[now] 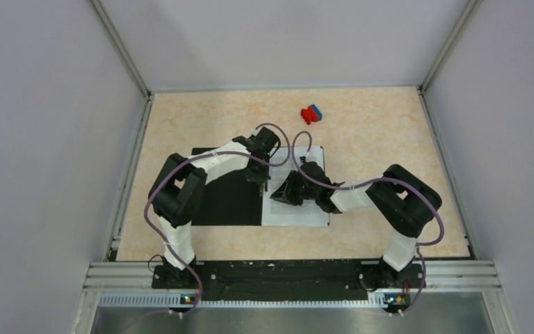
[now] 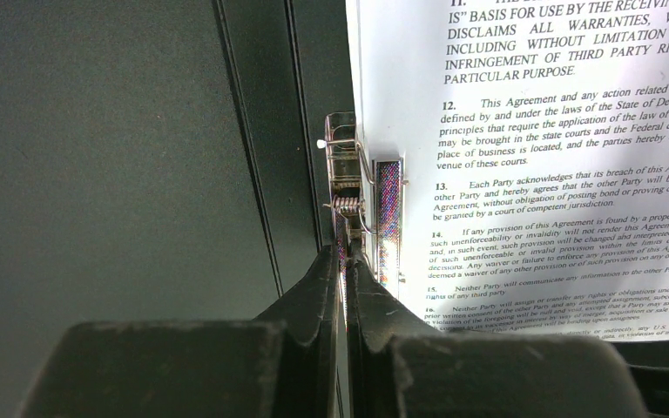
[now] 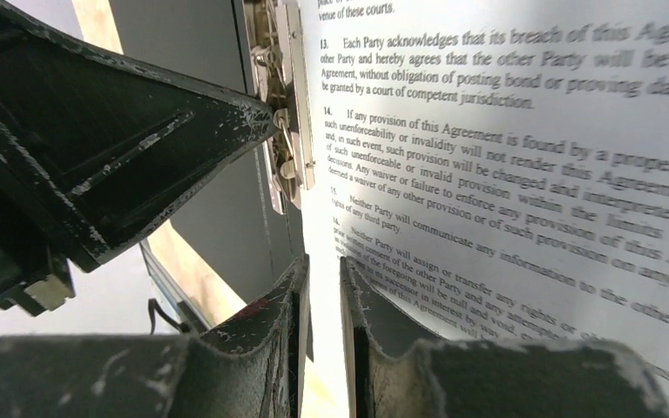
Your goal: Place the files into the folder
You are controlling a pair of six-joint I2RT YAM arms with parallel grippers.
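the folder (image 1: 229, 202) lies open on the mottled beige table (image 1: 375, 132), its inside matte black. the files (image 1: 299, 212), smooth white sheets of dense print, cover its 3 o'clock half. the left gripper (image 2: 346, 254) is pinched tight on the shiny metal clip (image 2: 388, 209) beside the spine. the right gripper (image 3: 324, 266) shows a narrow gap at the sheets' 9 o'clock edge; i cannot tell whether it grips them.

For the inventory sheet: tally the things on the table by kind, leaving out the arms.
open folder: 1
stack of printed paper sheets: 1
metal spring clip inside the folder: 1
small red-and-blue object: 1
Total: 4
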